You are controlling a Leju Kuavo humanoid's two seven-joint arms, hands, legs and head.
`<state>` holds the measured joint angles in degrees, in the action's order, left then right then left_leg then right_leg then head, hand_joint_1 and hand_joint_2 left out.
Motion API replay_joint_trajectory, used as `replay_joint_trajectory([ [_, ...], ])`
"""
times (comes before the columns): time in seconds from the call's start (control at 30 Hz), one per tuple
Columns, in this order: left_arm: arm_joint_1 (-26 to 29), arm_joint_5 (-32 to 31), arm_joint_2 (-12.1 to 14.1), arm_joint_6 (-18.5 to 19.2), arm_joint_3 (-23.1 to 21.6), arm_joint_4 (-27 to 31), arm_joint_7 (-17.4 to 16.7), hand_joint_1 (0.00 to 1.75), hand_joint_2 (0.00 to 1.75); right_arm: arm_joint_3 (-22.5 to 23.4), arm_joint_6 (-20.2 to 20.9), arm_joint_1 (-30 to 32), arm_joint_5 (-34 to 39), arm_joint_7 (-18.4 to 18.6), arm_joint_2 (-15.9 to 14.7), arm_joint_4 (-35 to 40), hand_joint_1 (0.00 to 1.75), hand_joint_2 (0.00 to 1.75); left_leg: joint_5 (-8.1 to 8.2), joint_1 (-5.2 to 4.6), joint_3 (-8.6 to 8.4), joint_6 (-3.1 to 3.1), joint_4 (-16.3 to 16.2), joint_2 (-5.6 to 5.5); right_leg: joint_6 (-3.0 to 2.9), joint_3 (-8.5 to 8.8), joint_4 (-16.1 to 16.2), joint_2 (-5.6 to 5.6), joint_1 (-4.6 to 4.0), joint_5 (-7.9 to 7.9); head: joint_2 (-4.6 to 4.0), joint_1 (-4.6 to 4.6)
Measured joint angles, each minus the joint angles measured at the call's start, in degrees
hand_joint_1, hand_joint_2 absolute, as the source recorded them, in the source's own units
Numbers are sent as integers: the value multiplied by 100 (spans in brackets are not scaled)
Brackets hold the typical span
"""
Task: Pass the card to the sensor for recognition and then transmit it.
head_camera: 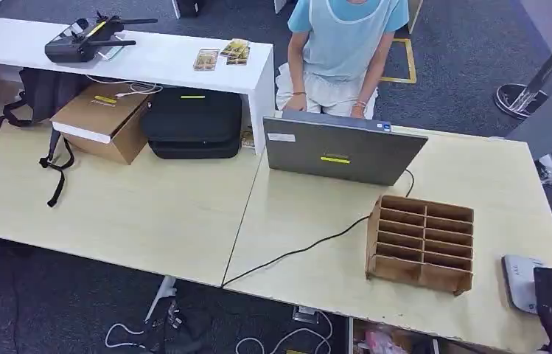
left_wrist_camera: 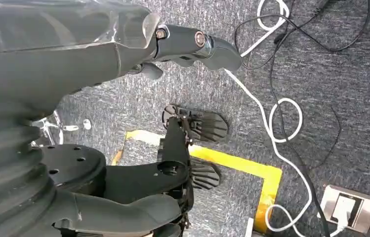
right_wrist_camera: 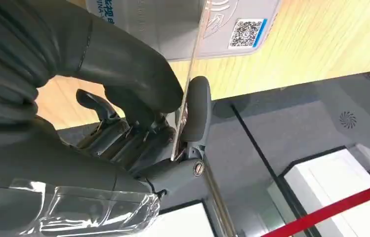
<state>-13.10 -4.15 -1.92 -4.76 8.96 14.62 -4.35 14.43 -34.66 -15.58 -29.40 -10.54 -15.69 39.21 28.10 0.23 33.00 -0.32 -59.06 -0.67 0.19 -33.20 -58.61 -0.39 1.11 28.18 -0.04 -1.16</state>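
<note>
Risk first: the card was held only by its lower edge, pinched between the thumb and a finger of the right hand, so most of its length stood free. Judged likely failure: the thin, clear card pivots or slips out of the pinch if it touches the sensor housing, since the hold is narrow and near one end. Second risk: the card was edge-on toward the sensor face; presented that way, the read may fail. It probably needs to lie flatter to the printed face.

Pose, right hand: in the head view it sat at the near right corner of the table, a dark shape just beside the grey sensor, near of it. In the right wrist view the thumb pressed the card against a finger; the remaining fingers curled underneath.

Pose, left hand: hanging over grey carpet, fingers extended and loosely together, nothing in them.

Also on the table: a laptop with a person seated behind it, and a wooden sorter left of the sensor.
</note>
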Motion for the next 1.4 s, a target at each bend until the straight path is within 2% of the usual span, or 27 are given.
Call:
replay_joint_trajectory([
  [0.77,-57,-35,-44,20,-59,0,0,0,175,-131,-48,89,-42,142,-2,-190,175,175,0,0,-5,0,-1,2,0,3,1,3,0,0,0,0],
  [1.13,-89,-26,-46,17,-63,0,0,0,175,-133,-31,100,100,72,-2,-175,175,175,0,0,-5,0,-1,2,0,3,1,2,0,0,0,0],
  [1.4,-95,33,-50,24,-94,0,0,0,175,-133,90,88,549,-214,-2,-166,175,175,0,0,-4,0,-1,1,0,5,0,1,0,0,0,0],
])
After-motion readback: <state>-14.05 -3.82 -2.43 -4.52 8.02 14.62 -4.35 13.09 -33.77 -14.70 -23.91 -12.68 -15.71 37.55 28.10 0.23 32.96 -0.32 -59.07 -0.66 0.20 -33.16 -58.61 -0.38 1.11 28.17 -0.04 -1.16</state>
